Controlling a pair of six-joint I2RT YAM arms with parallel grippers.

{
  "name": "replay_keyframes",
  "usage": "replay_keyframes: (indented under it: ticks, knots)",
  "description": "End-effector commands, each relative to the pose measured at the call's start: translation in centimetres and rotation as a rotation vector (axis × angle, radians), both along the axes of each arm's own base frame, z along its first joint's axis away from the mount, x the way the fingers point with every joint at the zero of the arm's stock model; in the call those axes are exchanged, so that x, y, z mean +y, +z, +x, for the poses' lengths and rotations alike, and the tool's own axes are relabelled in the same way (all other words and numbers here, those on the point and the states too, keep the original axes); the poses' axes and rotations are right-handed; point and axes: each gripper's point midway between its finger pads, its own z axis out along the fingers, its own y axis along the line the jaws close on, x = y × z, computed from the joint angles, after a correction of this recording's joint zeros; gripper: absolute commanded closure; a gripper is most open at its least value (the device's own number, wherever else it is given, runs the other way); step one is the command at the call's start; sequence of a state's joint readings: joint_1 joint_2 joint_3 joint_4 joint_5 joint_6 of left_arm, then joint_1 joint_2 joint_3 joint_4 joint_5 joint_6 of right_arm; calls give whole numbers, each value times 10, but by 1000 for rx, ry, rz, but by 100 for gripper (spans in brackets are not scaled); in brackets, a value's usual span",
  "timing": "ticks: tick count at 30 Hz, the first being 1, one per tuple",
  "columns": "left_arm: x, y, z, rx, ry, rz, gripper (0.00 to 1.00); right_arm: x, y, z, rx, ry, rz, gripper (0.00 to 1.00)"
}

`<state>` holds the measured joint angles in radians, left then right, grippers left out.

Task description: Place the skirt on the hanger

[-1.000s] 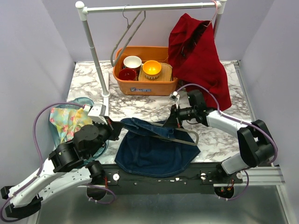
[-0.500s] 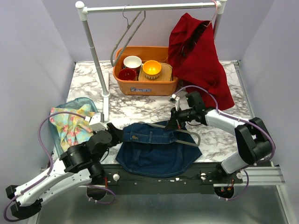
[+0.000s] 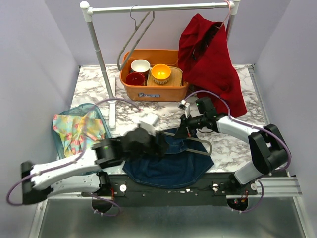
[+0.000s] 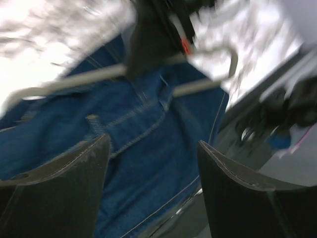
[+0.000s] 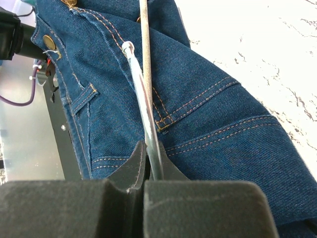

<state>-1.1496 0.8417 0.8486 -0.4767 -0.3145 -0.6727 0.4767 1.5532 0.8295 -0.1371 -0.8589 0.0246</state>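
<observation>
In the top view, the denim skirt [image 3: 171,166] lies crumpled at the lower centre of the frame, at the near edge of the marble table [image 3: 237,144]. A grey hanger [image 3: 208,147] rests on the skirt's upper right part, and its rounded end pokes out to the right over the marble. The right gripper [image 3: 186,130] reaches in from the right and meets the hanger near its middle. From here I cannot tell how its jaws stand. The left gripper [image 3: 161,143] comes in from the lower left and sits over the skirt's upper left edge, near the right one.

Along the top of the frame, a rail [image 3: 158,8] carries a spare hanger [image 3: 136,37] and, at the upper right, a red garment [image 3: 210,59]. An orange bin [image 3: 154,91] stands below the rail. A floral cloth [image 3: 79,131] lies at the left.

The left wrist view is blurred. The left gripper [image 4: 152,144] is spread wide with nothing between its fingers [image 4: 74,183], and it hangs over the skirt [image 4: 143,168]. The hanger [image 4: 94,75] crosses the upper half of the frame on top of the denim.

In the right wrist view, the right gripper [image 5: 151,166] at the bottom centre is pinched tight on the thin hanger [image 5: 144,64]. The hanger runs straight up the frame across the skirt [image 5: 208,129]. A brass button [image 5: 48,42] shows at the upper left, and bare table [image 5: 257,49] at the upper right.
</observation>
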Motion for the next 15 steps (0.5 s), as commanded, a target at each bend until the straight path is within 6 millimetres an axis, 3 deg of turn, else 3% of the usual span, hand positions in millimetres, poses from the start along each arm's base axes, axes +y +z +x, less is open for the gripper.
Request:
replay_keyframes:
  ticks: [1, 3, 4, 6, 8, 15]
  knots:
    - [-66, -25, -21, -191, -186, 216, 19, -2, -7, 0, 22, -2, -38, 99]
    - [-81, -26, -21, -241, -168, 278, 19, -2, -6, -1, 24, 2, -34, 99]
    - [-88, -45, -16, -245, -152, 352, 19, -1, -5, -1, 23, 3, -33, 99]
    - [-92, -48, -4, -285, -73, 403, 20, -1, -6, -1, 26, 3, -32, 100]
    - [-100, -68, 1, -302, -61, 478, 20, -1, -6, -1, 26, 5, -31, 99]
    - [-102, -95, 23, -330, 70, 637, 22, -1, -4, -2, 26, 7, -27, 99]
